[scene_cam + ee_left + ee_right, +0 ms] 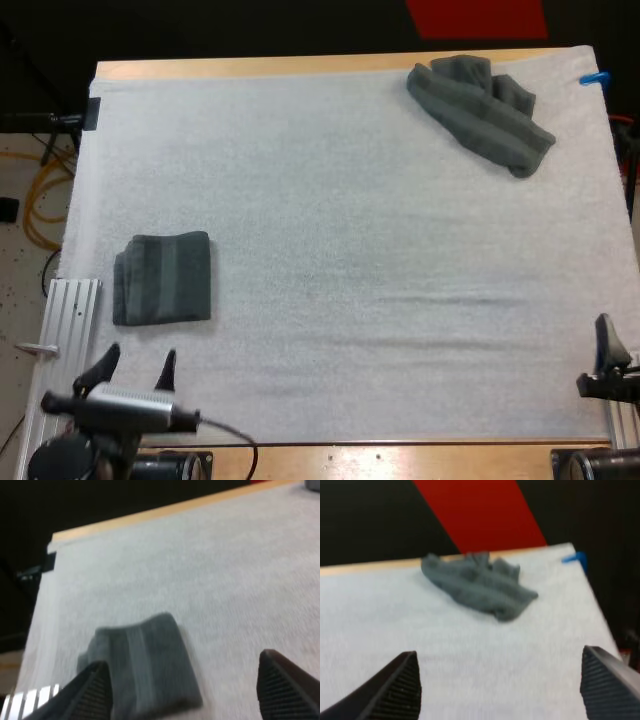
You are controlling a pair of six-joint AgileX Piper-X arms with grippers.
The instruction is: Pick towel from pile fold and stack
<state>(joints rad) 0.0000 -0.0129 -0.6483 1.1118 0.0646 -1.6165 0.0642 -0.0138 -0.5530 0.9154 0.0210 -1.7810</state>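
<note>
Left gripper (140, 353) (spread wide) hovers beside folded towel (163, 278) at mat (350, 250) edge.

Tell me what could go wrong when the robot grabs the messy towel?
The crumpled towel lies bunched near the far edge of the mat, so the right gripper might pinch only one fold and drag it. The left gripper, open near the folded towel, could nudge it out of shape.

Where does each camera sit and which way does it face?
High view: behind both arms, looking forward and down over the mat; left gripper and right gripper show.
Left wrist: on left arm, facing the folded towel; open fingers show.
Right wrist: on right arm, facing the crumpled towel; open fingers show.
High and left wrist share the folded towel.
</note>
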